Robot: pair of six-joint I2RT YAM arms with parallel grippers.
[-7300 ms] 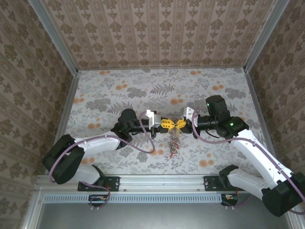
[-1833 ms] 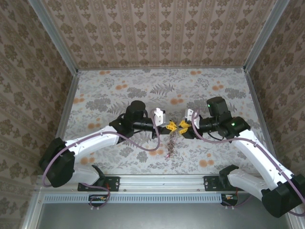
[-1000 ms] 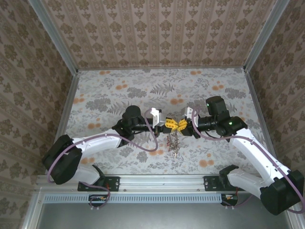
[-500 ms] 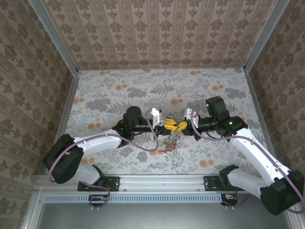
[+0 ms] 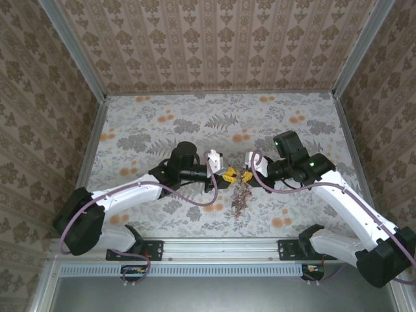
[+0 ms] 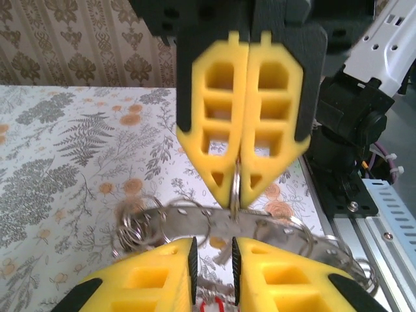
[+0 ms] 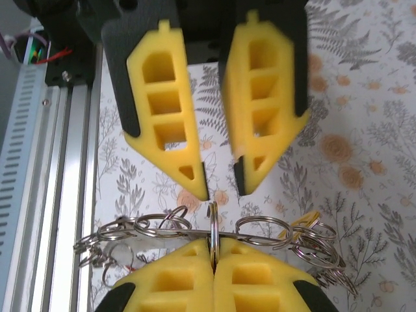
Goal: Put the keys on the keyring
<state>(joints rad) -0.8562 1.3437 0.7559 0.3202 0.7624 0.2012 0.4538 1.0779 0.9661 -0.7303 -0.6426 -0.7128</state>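
The keyring (image 7: 162, 229) stretches sideways between the two grippers, a thin silver ring strung with several small split rings. My right gripper (image 7: 213, 250) is shut on one upright small ring (image 7: 212, 218) threaded on it. My left gripper (image 7: 221, 188) faces it with jaws apart and nothing between them, its tips just above that ring. From the left wrist, my left gripper (image 6: 212, 250) gapes below the keyring (image 6: 273, 224) while the right gripper (image 6: 237, 195) pinches the ring. The keys (image 5: 238, 200) dangle under both grippers (image 5: 227, 175) (image 5: 245, 174). A yellow key head (image 7: 304, 222) shows.
A floral-patterned table (image 5: 162, 123) lies under the arms, walled by patterned panels on three sides. A metal rail (image 5: 221, 247) with the arm bases runs along the near edge. Only the right arm holds the bunch above the table's middle front.
My left gripper has gone from shut to open and let go of the ring. The right gripper has stayed shut. The hanging keys have swung a little.
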